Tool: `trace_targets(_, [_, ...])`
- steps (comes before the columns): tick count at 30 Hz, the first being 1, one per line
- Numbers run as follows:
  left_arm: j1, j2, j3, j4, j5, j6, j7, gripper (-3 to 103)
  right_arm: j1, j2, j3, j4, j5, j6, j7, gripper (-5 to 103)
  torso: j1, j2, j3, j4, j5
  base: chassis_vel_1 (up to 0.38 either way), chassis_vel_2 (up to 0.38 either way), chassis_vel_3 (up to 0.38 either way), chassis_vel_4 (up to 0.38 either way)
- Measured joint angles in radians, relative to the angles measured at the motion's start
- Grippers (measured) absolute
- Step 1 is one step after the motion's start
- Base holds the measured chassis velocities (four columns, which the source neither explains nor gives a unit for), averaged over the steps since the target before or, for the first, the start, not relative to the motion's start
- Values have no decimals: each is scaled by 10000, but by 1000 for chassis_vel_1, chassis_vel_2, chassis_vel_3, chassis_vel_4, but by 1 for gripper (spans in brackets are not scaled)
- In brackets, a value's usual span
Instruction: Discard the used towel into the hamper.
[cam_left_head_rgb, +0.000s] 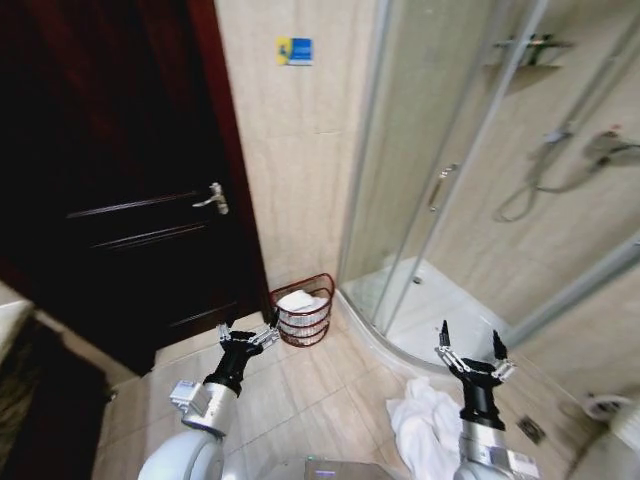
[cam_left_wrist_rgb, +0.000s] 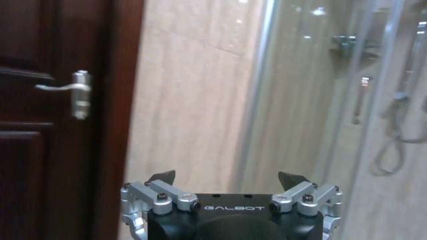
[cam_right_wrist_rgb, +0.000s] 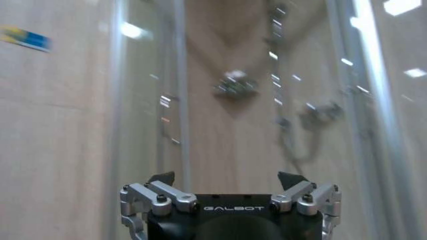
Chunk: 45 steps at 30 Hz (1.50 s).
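A bathroom corner seen from above. A dark wooden door (cam_left_head_rgb: 140, 200) fills the left, a beige tiled wall stands in the middle, and a curved glass shower (cam_left_head_rgb: 470, 180) takes up the right.

The hamper (cam_left_head_rgb: 302, 310), a small reddish-brown wire basket, stands on the tiled floor against the wall, between the door and the shower. Something white already lies inside it.

A white towel (cam_left_head_rgb: 425, 425) lies crumpled on the floor near the shower's curved threshold, well apart from the hamper and just beside the right arm.

The left gripper (cam_left_head_rgb: 248, 337) is raised near the hamper, fingers spread and holding nothing. The right gripper (cam_left_head_rgb: 472, 362) hangs above the towel, also spread wide and empty. Both wrist cameras look past parted fingertips at the wall and shower glass.

The towel looks soft, light and limp. It will likely sag and trail when lifted, so a pinch on a raised fold near the middle of the heap seems better than a grab at an edge. It is not fragile. The hamper looks light and may tip if bumped.
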Motion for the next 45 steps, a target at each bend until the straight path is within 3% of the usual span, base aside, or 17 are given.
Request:
trace_targets(11, [0,0,1,0,0,1,0,100,105,48,-183,-336,478,-704,162,100,1,0,0,1,0,-129,-126,-132,-122])
trace_targets(32, [0,0,1,0,0,0,0,100,157,18,-133,-963,444,-526,255,100,0,0,0,0,-1,-125,-122,-128,-128])
trace_targets(45, [0,0,1,0,0,0,0,100,261,33,-160,-1261,418,-511,699,100,1,0,1,-1,-1,-83,-83,-89,-82])
